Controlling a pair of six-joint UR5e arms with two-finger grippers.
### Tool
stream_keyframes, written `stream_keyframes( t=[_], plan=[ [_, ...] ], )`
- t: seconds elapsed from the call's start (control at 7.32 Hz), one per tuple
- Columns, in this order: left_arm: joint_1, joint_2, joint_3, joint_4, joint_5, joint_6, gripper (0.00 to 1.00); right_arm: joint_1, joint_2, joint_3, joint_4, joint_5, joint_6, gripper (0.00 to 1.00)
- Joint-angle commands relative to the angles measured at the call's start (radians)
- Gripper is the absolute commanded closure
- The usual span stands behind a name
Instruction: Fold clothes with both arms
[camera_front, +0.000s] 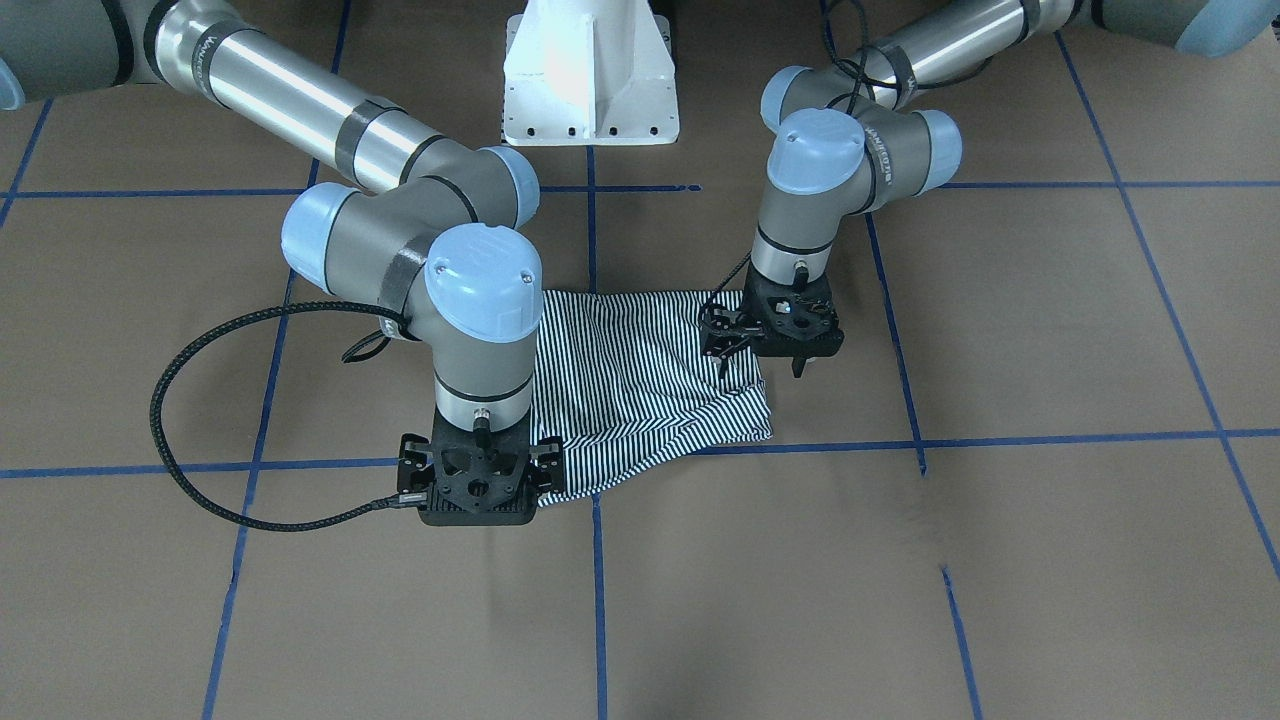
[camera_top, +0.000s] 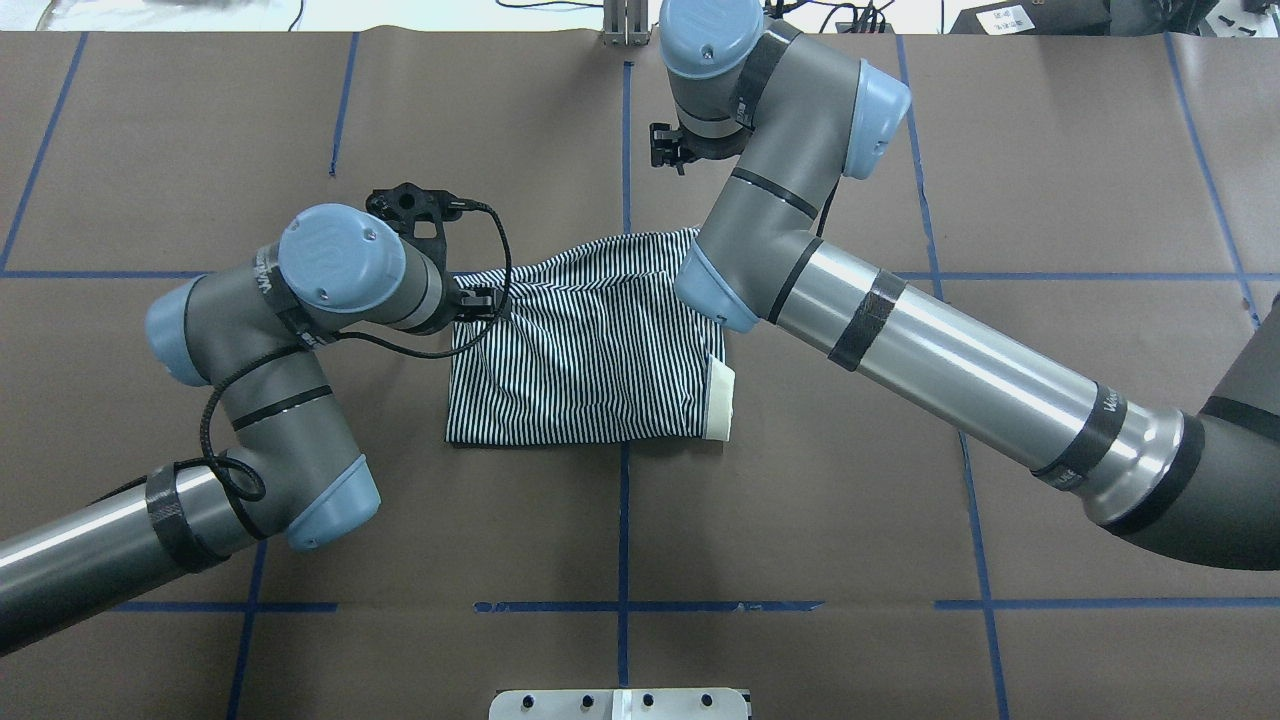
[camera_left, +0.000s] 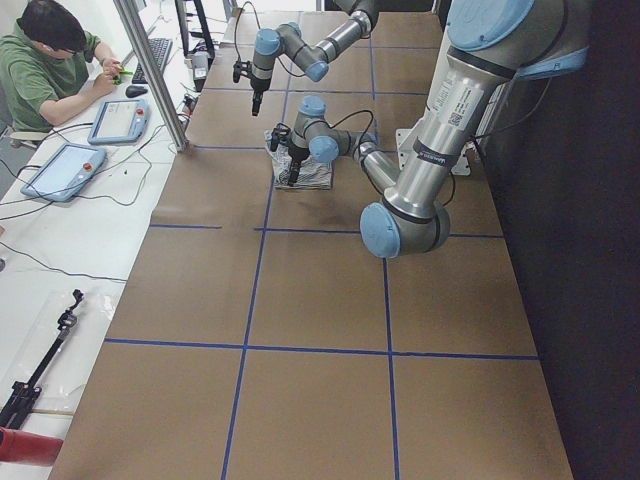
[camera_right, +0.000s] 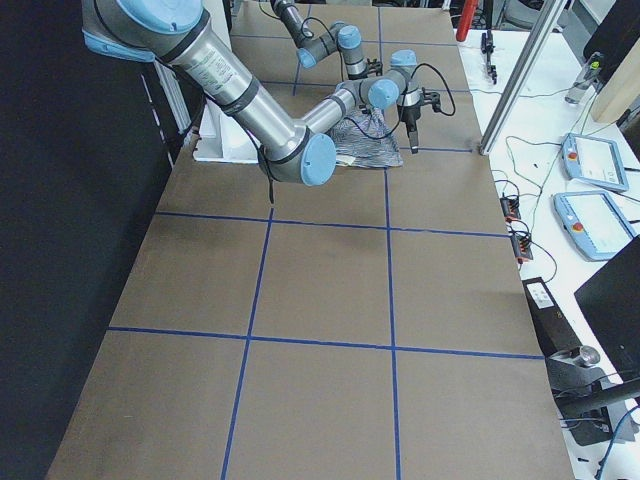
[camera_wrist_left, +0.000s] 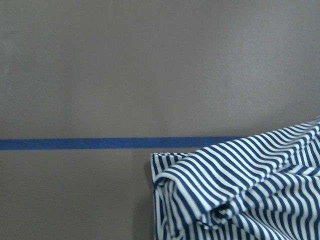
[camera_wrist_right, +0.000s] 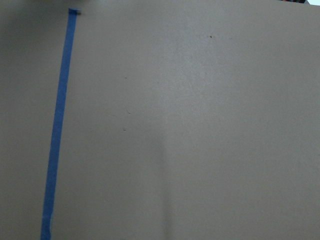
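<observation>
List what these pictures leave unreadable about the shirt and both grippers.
- Front-facing view: the right gripper hides its fingers under its own wrist; overhead it is too small. Open or shut unknown.
- Left wrist view: no fingers show, only shirt and table, but the left gripper holds no cloth.
- Overhead: the right arm covers the shirt's far right corner.
- Side views: shirt too small for detail.

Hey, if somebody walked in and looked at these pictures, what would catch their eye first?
A navy-and-white striped polo shirt, folded to a rough rectangle, lies in the middle of the brown table, its cream collar showing at the robot's right edge. The silver-grey left arm has its black left hand at the shirt's far left corner. The black right hand is beyond the shirt, over bare table.
</observation>
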Motion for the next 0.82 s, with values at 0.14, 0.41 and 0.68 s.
stream_keyframes(
  t=[0.14,0.41,0.68],
  plan=[
    [-0.063,-0.032,0.098,-0.003,0.009,0.032,0.0,-0.001,-0.009,0.003,0.0,-0.001,-0.002,0.0],
    [-0.144,-0.14,0.29,-0.032,0.007,0.101,0.0,-0.007,-0.011,0.003,0.0,-0.001,0.0,0.0],
    [-0.238,-0.182,0.418,-0.122,0.003,0.231,0.0,-0.012,-0.011,0.003,0.002,-0.006,0.0,0.0]
  ],
)
